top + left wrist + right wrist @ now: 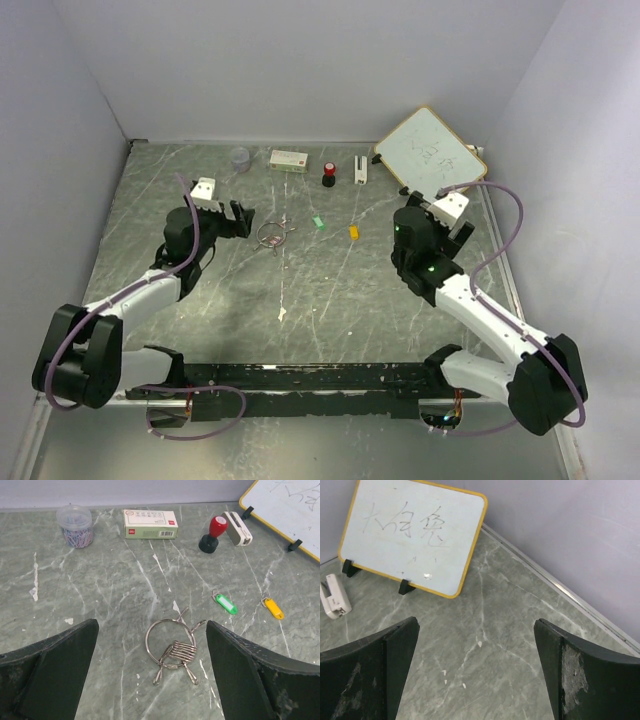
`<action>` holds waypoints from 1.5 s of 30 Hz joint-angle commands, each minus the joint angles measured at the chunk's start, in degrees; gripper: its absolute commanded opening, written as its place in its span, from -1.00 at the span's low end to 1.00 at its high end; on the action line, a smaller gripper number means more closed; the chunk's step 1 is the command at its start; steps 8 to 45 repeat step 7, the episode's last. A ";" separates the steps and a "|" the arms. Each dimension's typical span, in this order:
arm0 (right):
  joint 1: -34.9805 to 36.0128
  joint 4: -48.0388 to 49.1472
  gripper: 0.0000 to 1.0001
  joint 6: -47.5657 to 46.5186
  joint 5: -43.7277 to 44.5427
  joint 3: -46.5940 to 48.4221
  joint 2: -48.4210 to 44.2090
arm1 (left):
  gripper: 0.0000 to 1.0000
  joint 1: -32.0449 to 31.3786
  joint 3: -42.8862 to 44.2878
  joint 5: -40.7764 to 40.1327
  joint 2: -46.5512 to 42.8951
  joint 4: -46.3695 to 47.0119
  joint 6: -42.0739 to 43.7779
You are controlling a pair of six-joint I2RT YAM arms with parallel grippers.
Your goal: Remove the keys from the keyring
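The silvery keyring lies flat on the marble table with several small silver clips bunched on it; it also shows in the top view. A green key tag and a yellow-orange key tag lie loose to its right, also seen from above, green and yellow. My left gripper is open, its jaws high above the table, just left of the ring in the top view. My right gripper is open and empty over bare table at the right.
Along the back stand a jar of paper clips, a white box, a red-and-black stamp knob, a white stapler and a small whiteboard. Grey walls close the table on three sides.
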 commanded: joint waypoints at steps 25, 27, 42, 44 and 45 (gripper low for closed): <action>-0.16 -1.24 1.00 1.26 4.50 -0.25 -0.84 | 1.00 0.43 0.04 -0.34 1.33 0.46 0.67; -0.16 -1.24 1.00 1.26 4.50 -0.25 -0.84 | 1.00 0.43 0.04 -0.34 1.33 0.46 0.67; -0.16 -1.24 1.00 1.26 4.50 -0.25 -0.84 | 1.00 0.43 0.04 -0.34 1.33 0.46 0.67; -0.16 -1.24 1.00 1.26 4.50 -0.25 -0.84 | 1.00 0.43 0.04 -0.34 1.33 0.46 0.67; -0.16 -1.24 1.00 1.26 4.50 -0.25 -0.84 | 1.00 0.43 0.04 -0.34 1.33 0.46 0.67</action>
